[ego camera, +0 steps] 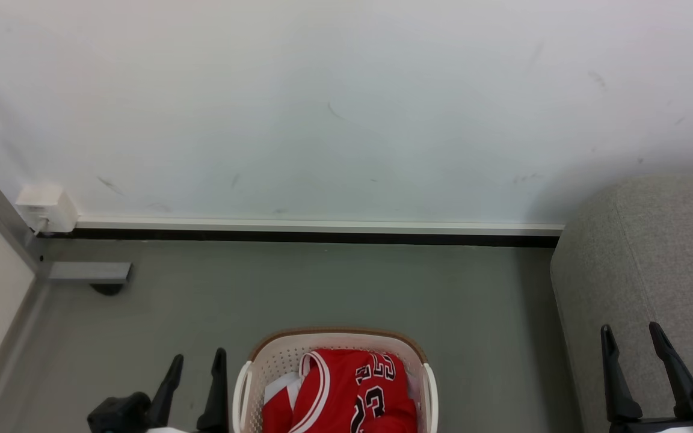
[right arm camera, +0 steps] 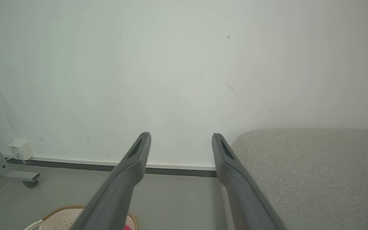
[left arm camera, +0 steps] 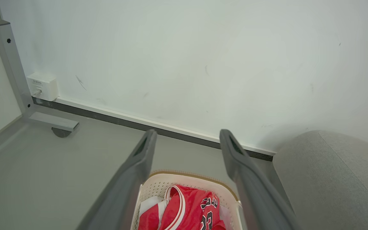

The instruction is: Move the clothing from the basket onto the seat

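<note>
The clothing (ego camera: 346, 391) lies heaped in the basket (ego camera: 337, 335), red with white-striped trim, the jersey's number showing on top and a bit of white sheet at its left. The basket stands on the floor (ego camera: 322, 282) at the near middle of my head view, its near part cut off by the frame, so I can't judge the heap's long axis.

What matters for the pick is the sideways offset. My left gripper (ego camera: 199, 355) hangs just beside the basket's left rim, released, fingers spread and pointing toward the far wall, with nothing between them. The clothing lies to its right and lower. In the left wrist view the red cloth sits low between the two fingers, so I judge that a short shift right and a dip would put it over the heap.

My right gripper (ego camera: 630, 327) is also released and empty, well apart from the basket, in front of the seat (ego camera: 653, 252), which fills the right side. So the left arm is nearer the clothing, and the drop place is to the right of the basket, across a strip of floor.
</note>
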